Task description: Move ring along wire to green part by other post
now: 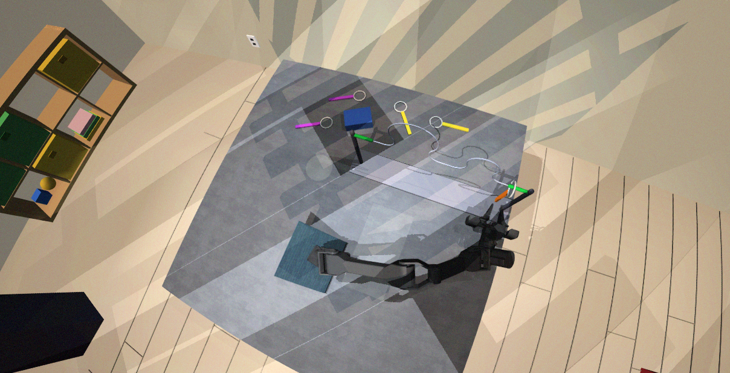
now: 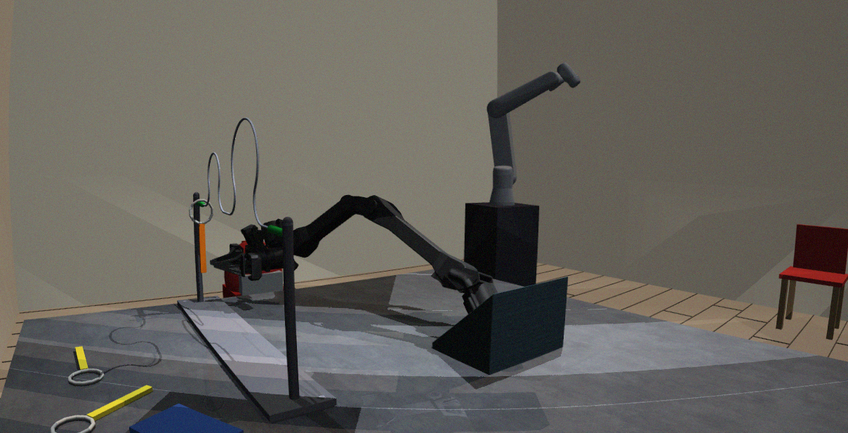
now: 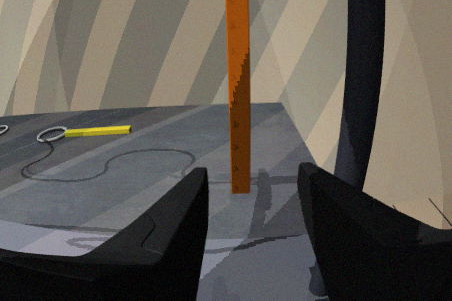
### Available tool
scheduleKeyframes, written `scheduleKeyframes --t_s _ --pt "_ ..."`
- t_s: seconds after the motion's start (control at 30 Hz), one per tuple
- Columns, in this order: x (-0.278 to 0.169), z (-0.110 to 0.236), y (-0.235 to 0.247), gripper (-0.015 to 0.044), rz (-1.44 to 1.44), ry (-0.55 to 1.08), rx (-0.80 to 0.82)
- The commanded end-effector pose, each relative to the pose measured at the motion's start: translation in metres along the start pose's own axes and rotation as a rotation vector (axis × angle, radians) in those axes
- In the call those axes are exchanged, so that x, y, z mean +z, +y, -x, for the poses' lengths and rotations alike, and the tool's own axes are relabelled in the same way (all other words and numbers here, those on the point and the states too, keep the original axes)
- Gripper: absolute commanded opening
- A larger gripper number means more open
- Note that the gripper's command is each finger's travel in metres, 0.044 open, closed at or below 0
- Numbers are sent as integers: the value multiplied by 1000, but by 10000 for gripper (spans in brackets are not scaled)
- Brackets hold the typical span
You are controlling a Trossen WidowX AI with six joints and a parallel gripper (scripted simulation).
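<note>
The ring [image 1: 503, 185] [image 2: 200, 211] hangs on the green part [image 1: 521, 188] of the wire beside the far post [image 1: 516, 199] [image 2: 196, 264]. Its orange handle [image 1: 501, 196] [image 2: 202, 247] [image 3: 238, 71] hangs straight down. My gripper [image 1: 495, 211] [image 2: 217, 262] [image 3: 253, 176] is open, low and just short of the handle's lower end. The handle shows in the gap ahead of the two fingers, not between them. The thin grey wire [image 1: 459, 158] [image 2: 244, 127] loops over to the other green part [image 1: 363, 137] [image 2: 274, 229] at the other post [image 1: 357, 150] [image 2: 289, 311].
Two yellow-handled rings [image 1: 403, 115] [image 1: 446, 125] [image 2: 88, 370] and two purple-handled rings [image 1: 350, 97] [image 1: 313, 124] lie on the mat near a blue box [image 1: 357, 118]. The arm's teal base wedge [image 2: 509, 323], a second arm on a black pedestal [image 2: 501, 240] and a red chair [image 2: 813, 276] stand further off.
</note>
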State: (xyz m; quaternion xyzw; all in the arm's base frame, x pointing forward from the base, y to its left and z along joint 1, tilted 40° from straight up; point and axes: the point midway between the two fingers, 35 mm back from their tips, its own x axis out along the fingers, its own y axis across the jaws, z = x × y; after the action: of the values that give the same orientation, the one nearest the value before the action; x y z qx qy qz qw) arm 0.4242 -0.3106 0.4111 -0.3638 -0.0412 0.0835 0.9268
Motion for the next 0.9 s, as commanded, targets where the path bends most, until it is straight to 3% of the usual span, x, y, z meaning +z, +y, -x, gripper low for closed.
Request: scheduleKeyframes --t_s 0.0,0.87 --pt "-2 -9 0 160 -9 3 0" --pt "-2 -50 2 160 -11 0 -3"
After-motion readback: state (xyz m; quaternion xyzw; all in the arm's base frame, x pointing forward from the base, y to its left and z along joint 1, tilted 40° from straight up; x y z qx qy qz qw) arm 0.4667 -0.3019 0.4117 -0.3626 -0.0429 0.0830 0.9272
